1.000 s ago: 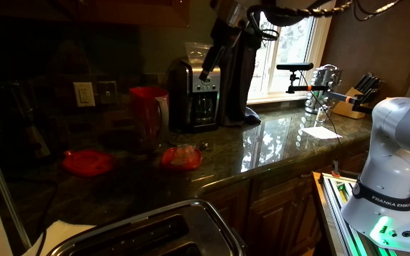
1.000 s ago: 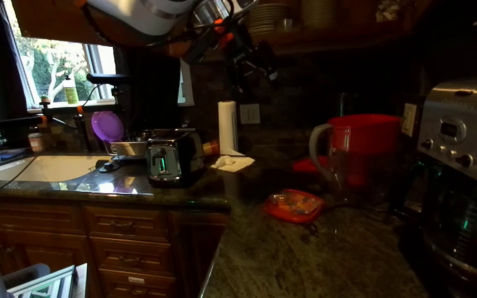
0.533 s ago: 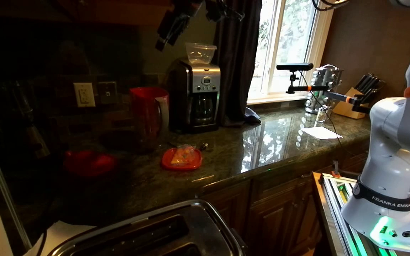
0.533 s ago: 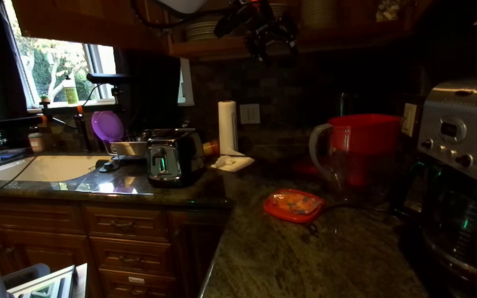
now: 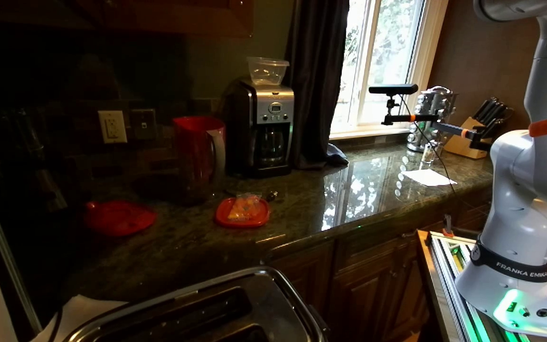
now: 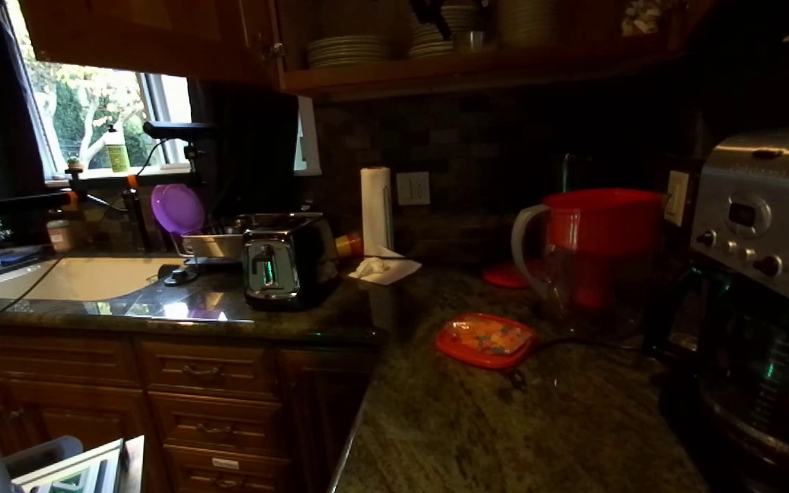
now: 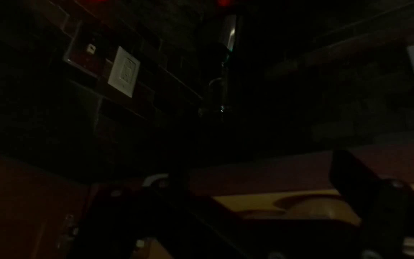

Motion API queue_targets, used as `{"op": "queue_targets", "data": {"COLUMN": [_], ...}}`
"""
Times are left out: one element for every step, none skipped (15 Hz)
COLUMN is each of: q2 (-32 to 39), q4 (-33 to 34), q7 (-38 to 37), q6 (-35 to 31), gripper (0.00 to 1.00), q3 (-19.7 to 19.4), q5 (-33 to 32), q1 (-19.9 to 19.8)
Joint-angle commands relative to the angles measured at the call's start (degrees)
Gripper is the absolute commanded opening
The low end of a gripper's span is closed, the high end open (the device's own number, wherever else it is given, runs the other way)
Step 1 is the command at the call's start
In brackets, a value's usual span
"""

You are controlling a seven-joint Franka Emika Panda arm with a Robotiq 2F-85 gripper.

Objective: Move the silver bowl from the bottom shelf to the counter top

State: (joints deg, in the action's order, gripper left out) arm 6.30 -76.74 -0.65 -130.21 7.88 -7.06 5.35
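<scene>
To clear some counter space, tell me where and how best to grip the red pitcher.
Best taken by the pale curved handle of the red pitcher, pinched across its sides, coming from the front of the counter top. The pitcher stands upright, its handle sticking out that way with a gap behind it; the much wider pitcher itself would probably be harder to grip.

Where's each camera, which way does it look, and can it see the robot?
Wrist view: rides on the wrist, facing a dark tiled wall; black jointed fingers show at the bottom.
An exterior view: seems above the shiny chrome toaster, looking over the dark stone counter top; the white rounded robot arm shows at right.
An exterior view: seems near the boxy silver coffee maker, looking toward the toaster and open brown wooden cupboard; bits of arm (left) and fingers (top) show.
Both exterior views share toaster and coffee maker.
</scene>
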Motion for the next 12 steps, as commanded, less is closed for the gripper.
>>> {"op": "queue_targets", "data": {"q2": [0.9, 1.67, 2.23, 2.68, 3.14, 4.92, 6.54, 8.33, 9.93, 12.16, 13.71, 15.42], "q4": [2.51, 4.34, 5.34, 5.89, 5.58, 7.55, 9.63, 11.96, 13.85, 17.03, 19.21, 22.06], "q7": [0.64, 0.98, 1.1, 1.12, -3.37, -9.04, -12.73, -15.1, -17.35, -18.92, -20.39, -21.39], "q6": [0.96, 1.7, 1.99, 2.01, 1.07, 0.27, -0.51, -1.68, -2.87, -2.82, -3.05, -2.95], "gripper": [1.0, 1.0, 1.0, 1.0, 1.0, 1.0, 1.0, 1.0, 1.0, 1.0, 1.0, 1.0], "q3": [0.03, 0.03, 0.04, 0.04, 0.14, 0.18, 0.38, 0.65, 0.62, -0.64, -1.15, -1.61], "q5": [0.95, 1.44, 1.59, 1.6, 1.28, 0.18, 0.15, 0.07, -0.75, -1.86, -2.79, -3.0], "q1": [0.25, 0.42, 0.51, 0.55, 1.37, 2.5, 3.26, 4.12, 5.06, 6.95, 7.91, 8.55]}}
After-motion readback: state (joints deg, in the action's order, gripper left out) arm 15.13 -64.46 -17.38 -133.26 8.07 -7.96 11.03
